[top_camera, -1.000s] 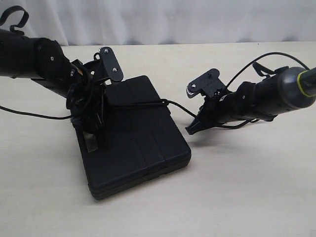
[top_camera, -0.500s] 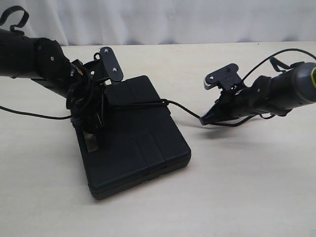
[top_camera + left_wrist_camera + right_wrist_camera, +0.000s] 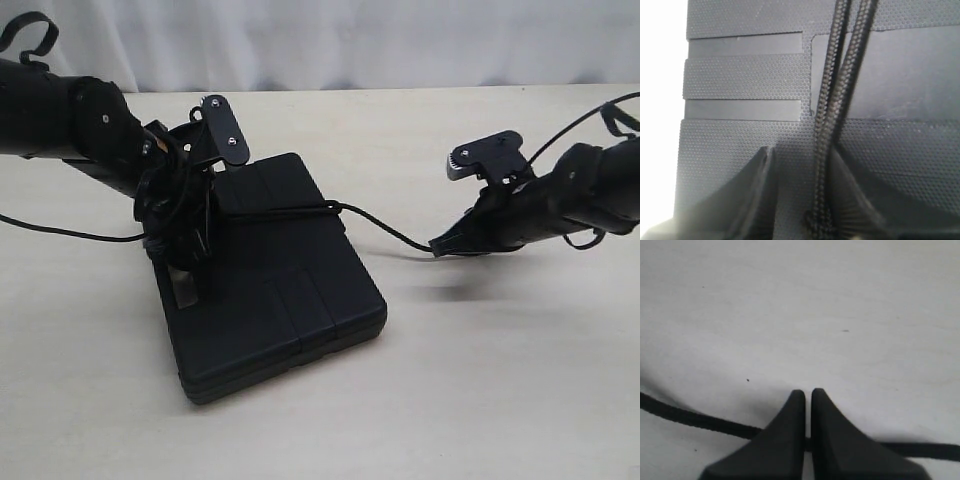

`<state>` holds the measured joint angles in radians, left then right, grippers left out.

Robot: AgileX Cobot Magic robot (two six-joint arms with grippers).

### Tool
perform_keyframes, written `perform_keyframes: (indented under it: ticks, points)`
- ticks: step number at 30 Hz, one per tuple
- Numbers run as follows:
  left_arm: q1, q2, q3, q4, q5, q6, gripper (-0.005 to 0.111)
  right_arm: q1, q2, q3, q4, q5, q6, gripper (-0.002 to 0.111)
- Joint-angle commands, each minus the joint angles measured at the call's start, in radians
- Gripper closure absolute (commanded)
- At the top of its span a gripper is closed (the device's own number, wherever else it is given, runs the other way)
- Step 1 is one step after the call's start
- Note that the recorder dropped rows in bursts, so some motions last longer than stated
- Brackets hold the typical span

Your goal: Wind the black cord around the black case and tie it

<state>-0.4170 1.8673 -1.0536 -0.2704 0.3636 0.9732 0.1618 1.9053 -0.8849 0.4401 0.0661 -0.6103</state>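
Thin black braided cord (image 3: 375, 220) across flat black plastic case (image 3: 290, 290)
Off the case's side the right claw (image 3: 436, 245) pinches it tight; on the case the left claw (image 3: 802, 152) stands spread around it.

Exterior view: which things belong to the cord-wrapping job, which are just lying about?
Job: black cord, black case, left gripper, right gripper shut on the cord.
Just there: table, white curtain, thin cable beside the left arm.
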Motion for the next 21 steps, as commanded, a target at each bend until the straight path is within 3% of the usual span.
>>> perform_keyframes:
  ticks: [1,8,21]
  points:
    - [0.003,0.014,0.016,-0.003,0.047,-0.002,0.073,-0.013,-0.037,0.074,0.001,-0.117,0.033,0.104]
    - [0.003,0.014,0.016,-0.003,0.047,-0.002,0.073,-0.060,-0.009,0.100,0.001,-0.145,0.058,0.104]
    - [0.003,0.014,0.016,-0.003,0.044,-0.002,0.073,-0.056,-0.030,0.100,0.001,-0.197,0.074,0.104]
